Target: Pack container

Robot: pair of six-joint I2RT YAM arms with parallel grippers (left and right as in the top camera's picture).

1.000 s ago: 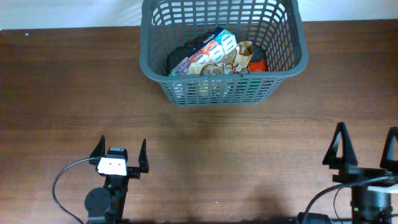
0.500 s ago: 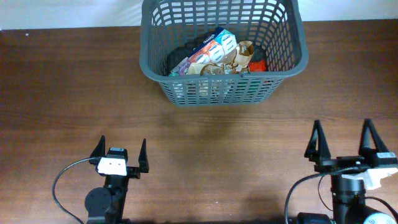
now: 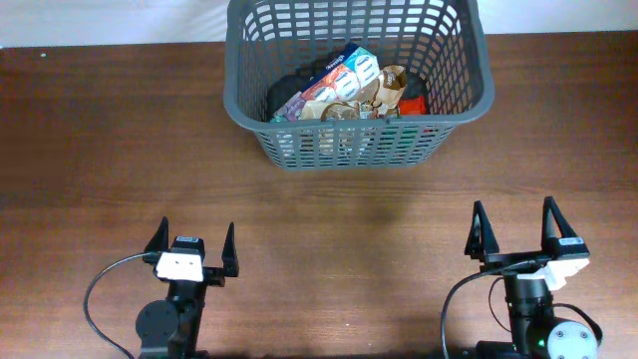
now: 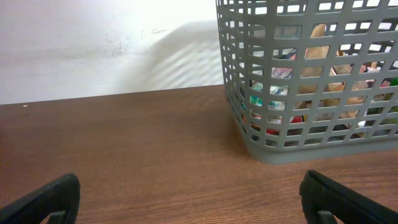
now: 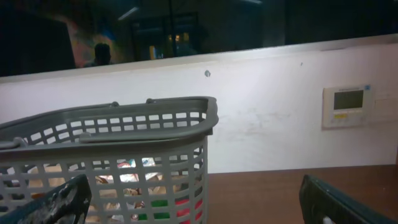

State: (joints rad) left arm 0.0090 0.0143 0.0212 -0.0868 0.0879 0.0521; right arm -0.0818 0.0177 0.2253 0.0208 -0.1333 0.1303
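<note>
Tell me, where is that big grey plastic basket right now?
Overhead, the large dark grey plastic lattice basket stands at the far edge of the brown wooden table, slightly right of centre, well beyond the left tool and right tool.

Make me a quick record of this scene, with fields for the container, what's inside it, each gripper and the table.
container: dark grey slotted basket, upright, far middle of the table
contents: blue-and-white box, tan packet and red item, piled together inside
left gripper: open, empty, near edge, apart from the container
right gripper: open, empty, near edge, apart from the container
table: dark brown wood
</note>
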